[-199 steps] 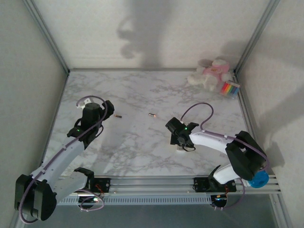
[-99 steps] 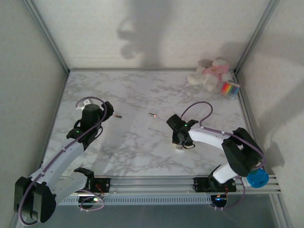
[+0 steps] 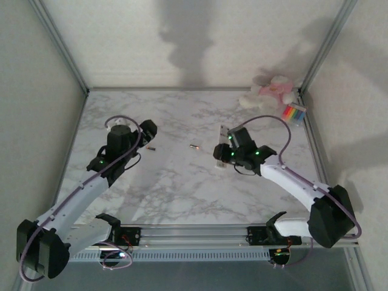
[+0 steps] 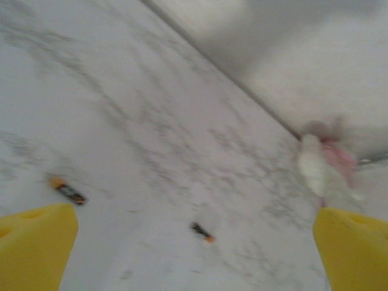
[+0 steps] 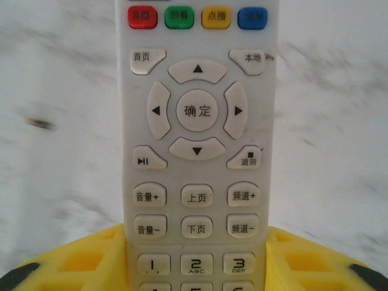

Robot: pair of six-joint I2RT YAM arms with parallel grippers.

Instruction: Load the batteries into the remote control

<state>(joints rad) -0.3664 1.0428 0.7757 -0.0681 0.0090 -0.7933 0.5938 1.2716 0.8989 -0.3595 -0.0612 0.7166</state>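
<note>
Swung outward since a second ago, the right gripper clenches the remote control by its number-key end, so the long part beyond the jaws may sag or slip; the batteries lie ahead of the left gripper, jaws released.

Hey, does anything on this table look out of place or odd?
A pink-and-white plush toy and a striped multicoloured pack sit in the far right corner of the table, unrelated to the task. Nothing looks spilled or damaged.
</note>
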